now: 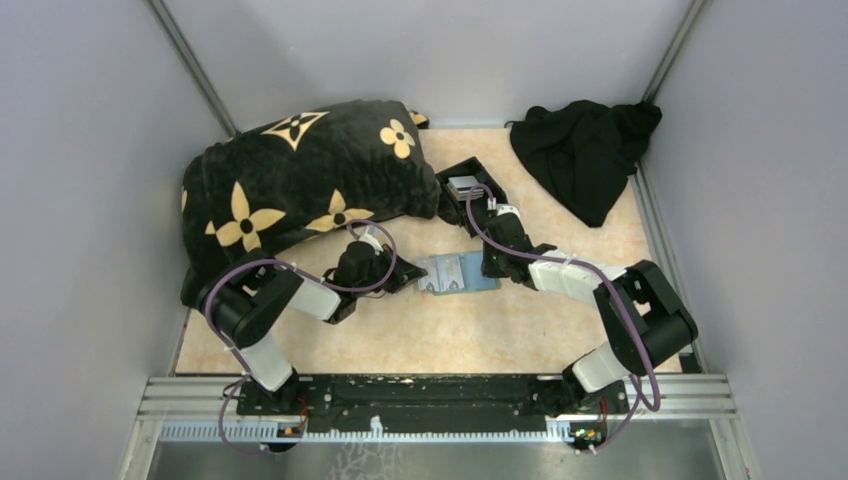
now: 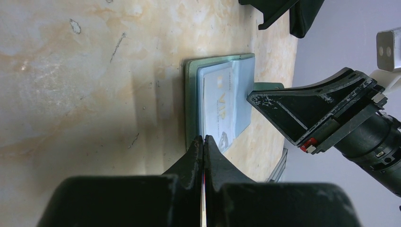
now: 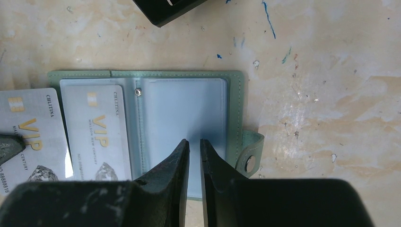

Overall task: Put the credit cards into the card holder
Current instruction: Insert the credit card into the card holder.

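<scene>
The sage card holder (image 1: 455, 273) lies open in the middle of the table, its clear pockets facing up (image 3: 189, 104). One silvery VIP credit card (image 3: 97, 132) sits in its left pocket. My left gripper (image 1: 408, 272) is shut on a second VIP card (image 3: 28, 127) that lies over the holder's left edge. That card's thin edge shows between the jaws in the left wrist view (image 2: 203, 137). My right gripper (image 3: 194, 141) is almost shut, with a thin gap and nothing in it. It is low over the holder's empty right pocket, and shows in the top view (image 1: 490, 268) too.
A black square box (image 1: 450, 172) behind the holder holds more pale cards (image 1: 463, 186). A black pillow with tan flowers (image 1: 300, 180) fills the back left. A black cloth (image 1: 585, 155) lies at the back right. The holder's snap tab (image 3: 249, 158) sticks out at its right.
</scene>
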Motion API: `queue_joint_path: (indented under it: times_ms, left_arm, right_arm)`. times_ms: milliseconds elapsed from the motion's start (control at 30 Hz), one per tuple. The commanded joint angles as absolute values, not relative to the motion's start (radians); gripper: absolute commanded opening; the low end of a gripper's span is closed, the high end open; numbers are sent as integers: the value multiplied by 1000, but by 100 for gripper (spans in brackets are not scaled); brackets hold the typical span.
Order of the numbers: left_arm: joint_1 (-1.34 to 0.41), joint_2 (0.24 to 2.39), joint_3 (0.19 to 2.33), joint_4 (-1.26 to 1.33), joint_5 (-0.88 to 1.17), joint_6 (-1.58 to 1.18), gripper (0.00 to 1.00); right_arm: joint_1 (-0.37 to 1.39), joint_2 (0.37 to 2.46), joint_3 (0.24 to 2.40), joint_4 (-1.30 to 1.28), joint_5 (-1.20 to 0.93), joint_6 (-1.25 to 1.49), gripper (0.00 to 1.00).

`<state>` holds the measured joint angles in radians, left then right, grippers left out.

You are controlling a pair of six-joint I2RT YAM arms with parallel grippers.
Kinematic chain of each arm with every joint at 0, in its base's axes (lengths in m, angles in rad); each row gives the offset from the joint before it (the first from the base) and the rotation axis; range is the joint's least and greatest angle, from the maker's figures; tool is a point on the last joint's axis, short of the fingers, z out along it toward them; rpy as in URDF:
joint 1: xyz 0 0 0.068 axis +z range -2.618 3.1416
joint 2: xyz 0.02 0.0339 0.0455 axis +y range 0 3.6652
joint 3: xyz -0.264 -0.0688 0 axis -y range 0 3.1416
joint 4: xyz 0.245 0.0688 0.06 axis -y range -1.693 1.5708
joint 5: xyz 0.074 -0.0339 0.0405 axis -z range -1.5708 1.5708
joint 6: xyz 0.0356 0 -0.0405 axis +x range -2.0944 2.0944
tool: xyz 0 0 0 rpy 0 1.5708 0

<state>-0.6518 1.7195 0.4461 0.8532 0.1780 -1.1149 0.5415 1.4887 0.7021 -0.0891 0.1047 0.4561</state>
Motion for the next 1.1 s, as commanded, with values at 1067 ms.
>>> queue_joint_path:
  times_ms: [1067]
  left_arm:
    - [-673, 1821, 511, 922, 216, -1151, 0]
  right_arm:
    - [549, 1514, 713, -57, 106, 461, 15]
